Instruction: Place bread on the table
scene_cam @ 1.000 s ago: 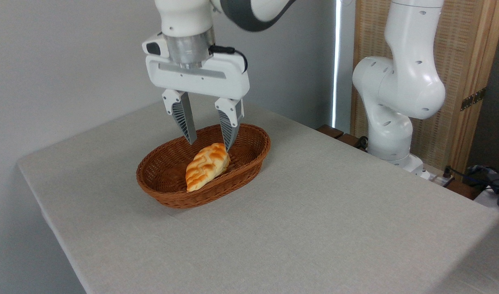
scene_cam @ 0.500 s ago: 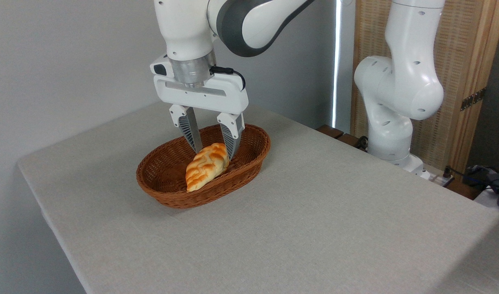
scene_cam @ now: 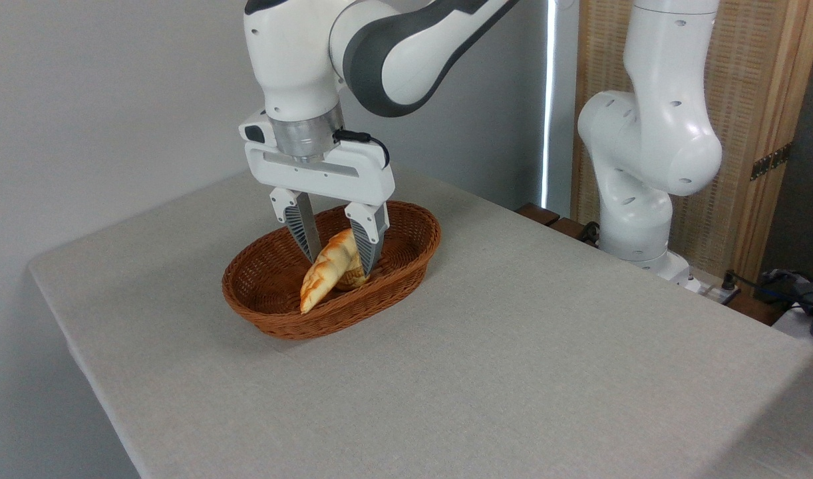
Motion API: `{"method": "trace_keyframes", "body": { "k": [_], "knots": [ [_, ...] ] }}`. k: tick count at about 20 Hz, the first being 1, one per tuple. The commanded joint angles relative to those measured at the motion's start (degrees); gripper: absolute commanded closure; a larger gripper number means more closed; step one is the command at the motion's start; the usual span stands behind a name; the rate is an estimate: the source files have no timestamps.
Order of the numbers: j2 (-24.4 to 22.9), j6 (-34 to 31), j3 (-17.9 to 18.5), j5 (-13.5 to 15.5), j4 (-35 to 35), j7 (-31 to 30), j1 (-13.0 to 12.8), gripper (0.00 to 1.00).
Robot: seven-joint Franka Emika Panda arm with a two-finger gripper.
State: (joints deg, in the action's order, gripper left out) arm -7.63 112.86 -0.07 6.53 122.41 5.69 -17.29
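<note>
One cloth-covered table (scene_cam: 513,372), one white arm (scene_cam: 646,146) rising off its far right edge. One brown wicker basket (scene_cam: 273,319) sits toward the table's far left corner. The single gripper (scene_cam: 338,263) reaches down into it, both fingers (scene_cam: 303,229) open around one bread (scene_cam: 321,274), tilted, its pointed end low; whether that tip touches the weave, I can't quite tell.

Glossy white arm (scene_cam: 646,133) with dark grey joint bands; silver wrist ring; black cable; ribbed grey fingers (scene_cam: 305,229)
</note>
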Motion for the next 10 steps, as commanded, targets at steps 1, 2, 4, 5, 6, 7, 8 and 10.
{"method": "trace_keyframes", "body": {
  "k": [1,2,4,5,6,7,8,10],
  "knots": [
    [-0.11,1.58,0.51,0.59,0.99,-0.86,-0.82,0.00],
    [-0.11,1.67,0.51,0.59,0.90,-0.86,-0.82,0.00],
    [-0.11,1.67,0.51,0.50,0.99,-0.51,-0.82,0.19],
    [-0.11,2.01,0.51,0.50,0.90,-0.33,-0.73,0.43],
    [-0.20,2.54,0.60,0.50,0.90,-0.42,-0.73,0.61],
    [-0.28,2.72,0.60,0.50,0.90,-0.42,-0.73,0.73],
    [-0.28,2.72,0.60,0.50,0.90,-0.42,-0.73,0.80],
    [-0.28,2.72,0.60,0.50,0.90,-0.42,-0.64,0.81]
  ]
}}
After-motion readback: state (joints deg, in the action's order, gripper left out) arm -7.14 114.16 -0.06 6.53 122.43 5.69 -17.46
